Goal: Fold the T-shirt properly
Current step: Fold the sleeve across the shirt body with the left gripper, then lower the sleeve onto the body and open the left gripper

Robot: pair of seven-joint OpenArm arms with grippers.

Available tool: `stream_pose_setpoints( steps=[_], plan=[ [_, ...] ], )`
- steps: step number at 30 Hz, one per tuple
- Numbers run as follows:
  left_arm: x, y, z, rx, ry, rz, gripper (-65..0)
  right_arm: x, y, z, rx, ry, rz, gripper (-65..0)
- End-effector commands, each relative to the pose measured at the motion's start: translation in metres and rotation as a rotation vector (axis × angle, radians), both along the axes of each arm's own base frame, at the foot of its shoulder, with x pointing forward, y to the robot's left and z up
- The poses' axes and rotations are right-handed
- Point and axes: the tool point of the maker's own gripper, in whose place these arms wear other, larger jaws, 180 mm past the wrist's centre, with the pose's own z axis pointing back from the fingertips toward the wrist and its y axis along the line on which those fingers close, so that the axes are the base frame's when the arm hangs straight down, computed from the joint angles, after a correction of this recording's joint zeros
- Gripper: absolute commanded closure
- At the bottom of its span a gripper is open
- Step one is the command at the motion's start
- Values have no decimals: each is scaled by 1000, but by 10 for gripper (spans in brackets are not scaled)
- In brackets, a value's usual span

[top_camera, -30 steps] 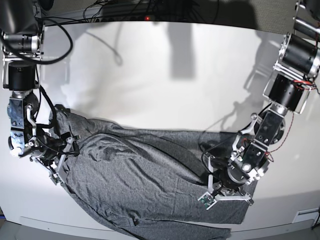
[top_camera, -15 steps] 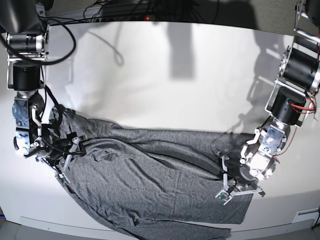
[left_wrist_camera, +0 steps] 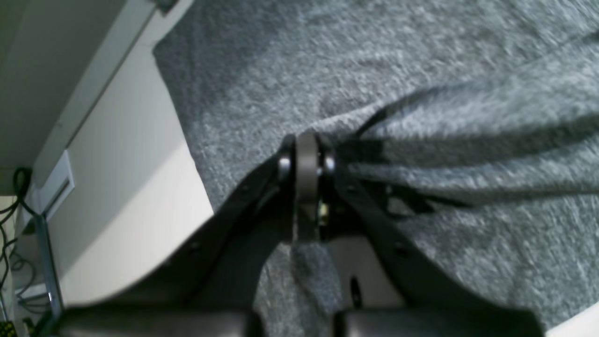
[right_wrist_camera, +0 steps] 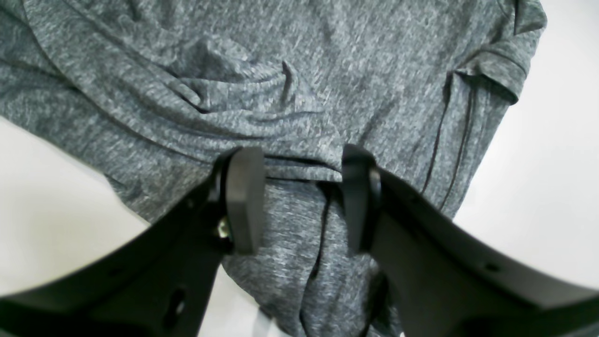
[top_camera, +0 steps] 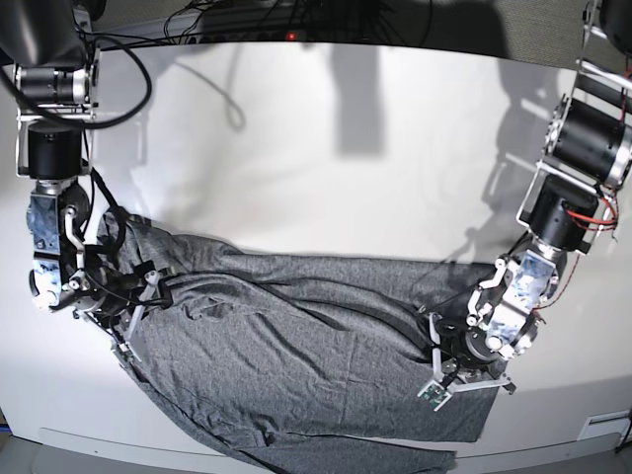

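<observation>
White table [top_camera: 326,148] | T-shirt [top_camera: 296,346] crumpled | left end effector [left_wrist_camera: 306,154] pinching fabric

The T-shirt [top_camera: 296,346] is running off the near edge of the base view, its lower hem cut away. In the left wrist view the knit is blurring, and the left hand [left_wrist_camera: 306,157] is hiding the fold beneath.

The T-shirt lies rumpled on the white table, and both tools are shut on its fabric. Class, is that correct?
Not quite. Only the left tool is shut on the T-shirt. The right wrist view shows the right tool open, its fingers apart over the fabric. The shirt does lie rumpled on the white table.
</observation>
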Motion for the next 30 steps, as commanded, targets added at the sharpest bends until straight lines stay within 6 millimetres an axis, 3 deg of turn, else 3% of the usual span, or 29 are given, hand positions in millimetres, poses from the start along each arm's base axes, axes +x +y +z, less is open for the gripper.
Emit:
stream_pose_setpoints(
  steps=[1, 17, 21, 26, 30],
  plan=[
    [19, 5, 30, 12, -88, 16, 0, 15, -3, 23, 4, -67, 0, -258],
    [27, 2, 45, 29, -188, -15, 0, 15, -3, 23, 5, -67, 0, -258],
    [31, 6, 52, 74, -241, -14, -163, 15, -3, 23, 5, -67, 0, -258],
    [34, 14, 56, 112, -270, 16, -166, 15, -3, 23, 6, -68, 0, -258],
    [25, 22, 38, 36, -146, 121, -165, 20, -3, 28, 87, -89, -86, -258]
  ],
)
